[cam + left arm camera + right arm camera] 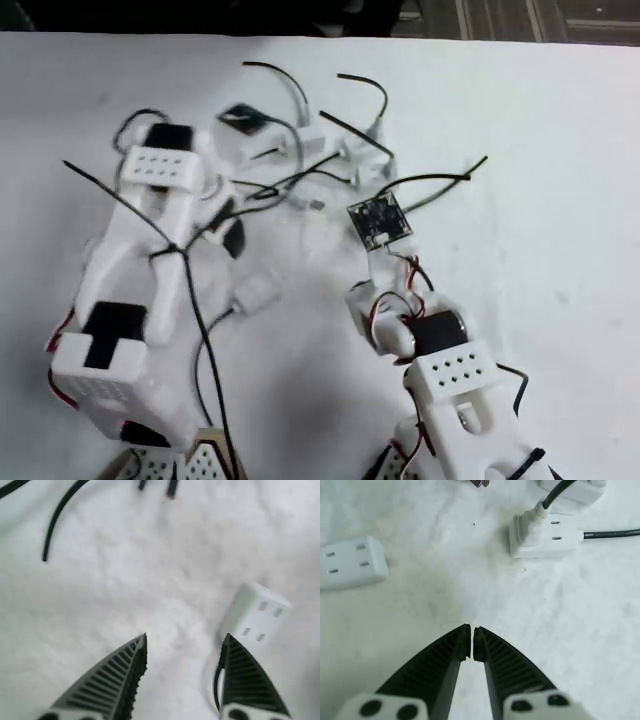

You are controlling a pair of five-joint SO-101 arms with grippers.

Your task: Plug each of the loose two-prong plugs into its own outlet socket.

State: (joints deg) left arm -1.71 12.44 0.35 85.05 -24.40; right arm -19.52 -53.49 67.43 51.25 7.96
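Outlet socket blocks (pixel 352 562), three ahead of closed right claw (pixel 471 634); left claw (pixel 185 640) spread beside one

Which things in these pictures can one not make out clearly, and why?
Right wrist view: the farther outlet block is cut off by the frame edge, its sockets unseen.
Left wrist view: two cord ends leave the frame; plugs unseen.
High view: tangled cords are too small to trace.
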